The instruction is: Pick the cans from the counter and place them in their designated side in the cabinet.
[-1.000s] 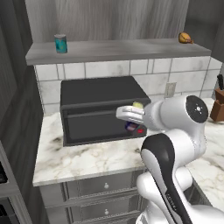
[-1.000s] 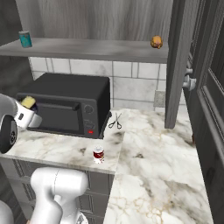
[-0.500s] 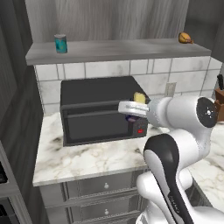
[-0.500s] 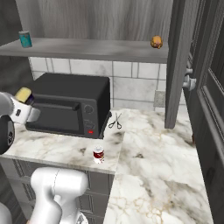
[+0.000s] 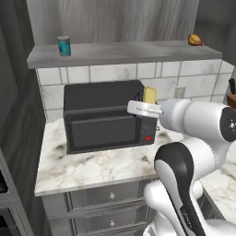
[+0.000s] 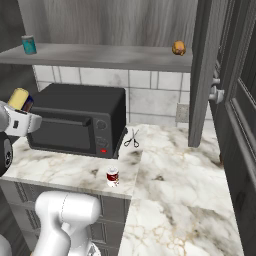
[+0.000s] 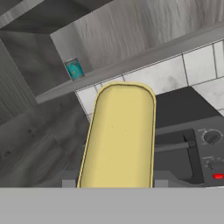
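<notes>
jaws (image 5: 146, 102) were clamped on the yellow-topped can (image 5: 149, 95), held in the air level with the top front corner of the black microwave (image 5: 106, 115), on its control-panel side. in the hand view the can's yellow top (image 7: 118, 138) sat large in the middle, the microwave behind it. red can with white bands (image 6: 113, 176) stood upright on the marble surface (image 6: 175, 185), in front of the microwave and near the surface's front edge. scissors (image 6: 132, 138) lay on the surface just beside the microwave. cabinet shelf board (image 5: 120, 53) ran above the microwave: teal can (image 5: 64, 46) upright above its far end from the controls, brown-orange food item (image 5: 195, 40) well past the control end. grey drawers (image 5: 106, 203) sat below the surface.
</notes>
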